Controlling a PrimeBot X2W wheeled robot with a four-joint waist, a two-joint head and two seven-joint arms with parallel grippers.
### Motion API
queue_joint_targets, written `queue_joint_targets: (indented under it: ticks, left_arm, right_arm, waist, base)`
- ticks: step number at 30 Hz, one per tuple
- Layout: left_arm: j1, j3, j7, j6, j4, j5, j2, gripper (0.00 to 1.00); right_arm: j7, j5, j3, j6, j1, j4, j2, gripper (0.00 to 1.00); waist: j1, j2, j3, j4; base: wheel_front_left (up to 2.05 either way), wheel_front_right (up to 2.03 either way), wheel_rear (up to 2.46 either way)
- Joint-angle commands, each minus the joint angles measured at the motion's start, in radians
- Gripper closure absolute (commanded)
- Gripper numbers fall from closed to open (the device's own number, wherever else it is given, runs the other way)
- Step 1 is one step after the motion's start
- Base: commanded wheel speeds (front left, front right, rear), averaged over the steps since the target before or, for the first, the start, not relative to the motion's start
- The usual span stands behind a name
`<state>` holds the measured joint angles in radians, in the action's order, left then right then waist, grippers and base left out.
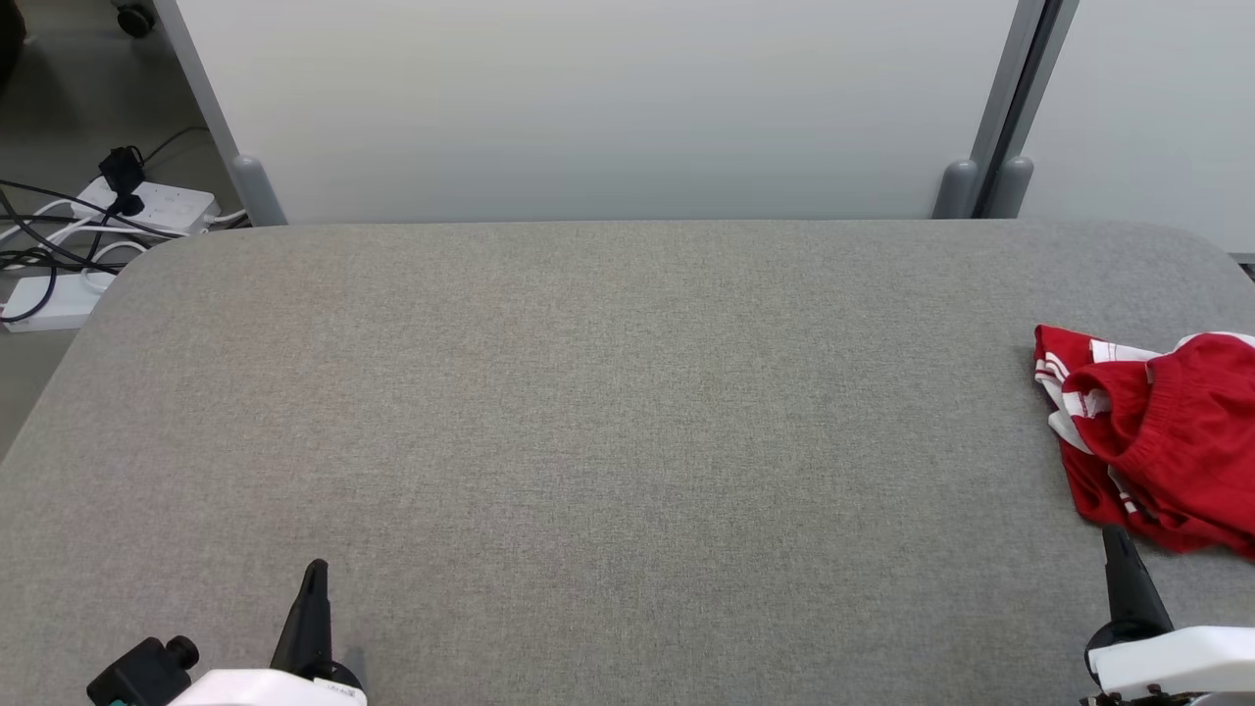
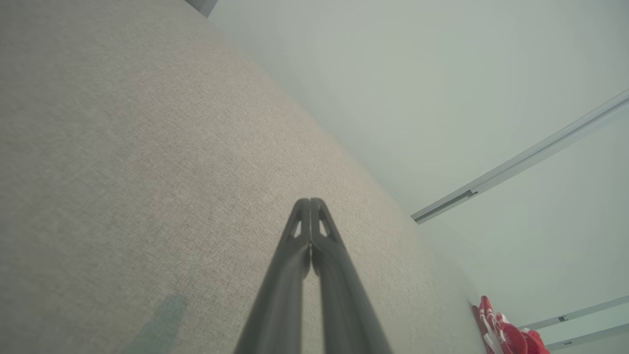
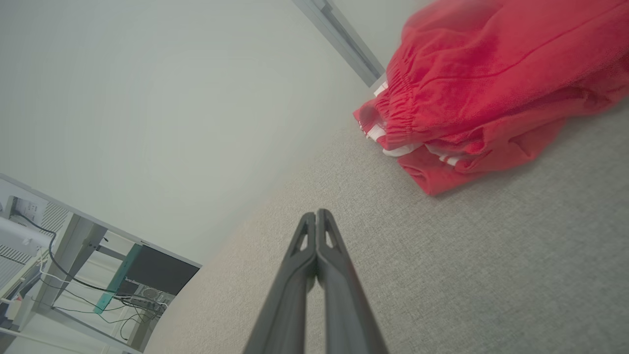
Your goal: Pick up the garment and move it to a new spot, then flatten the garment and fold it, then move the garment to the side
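At my right edge, the bunched red garment [image 1: 1162,431] runs out of frame on the grey table [image 1: 588,412]; left gripper [image 1: 316,571] and right gripper [image 1: 1114,537] both pressed together; pale panels [image 1: 588,98] behind.

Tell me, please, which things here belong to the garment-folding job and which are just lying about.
Job: red garment; grey table; left hand; right hand.
Lying about: power strips; cables on the floor; white partition.

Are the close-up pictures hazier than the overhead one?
Head view: even soft light, crisp weave on the table. Left wrist view: washed-out, with a faint shadow beside the left gripper. Right wrist view: the red garment blurs at its top edge.
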<state>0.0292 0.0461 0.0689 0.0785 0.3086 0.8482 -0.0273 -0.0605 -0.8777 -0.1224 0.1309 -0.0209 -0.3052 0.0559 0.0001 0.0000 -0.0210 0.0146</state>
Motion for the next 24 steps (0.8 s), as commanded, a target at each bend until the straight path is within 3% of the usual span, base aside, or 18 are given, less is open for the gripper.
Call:
queue_joint_targets:
  ticks: [1,24]
  left_arm:
    - [-0.066,0.021,-0.008,0.007,-0.029,0.029,-0.017,1.00]
    - [-0.093,0.039,-0.074,0.024,-0.042,0.305,-0.019,1.00]
  right_arm:
    - [0.010,-0.029,0.006,0.000,-0.048,0.033,0.009,1.00]
    - [0.072,-0.295,0.007,0.000,-0.063,0.043,0.004,1.00]
  waist:
    - [0.0000,0.0000,0.000,0.000]
    - [0.0000,0.0000,0.009,-0.006]
  base:
    - [0.00,0.00,0.00]
    - [0.00,0.00,0.00]
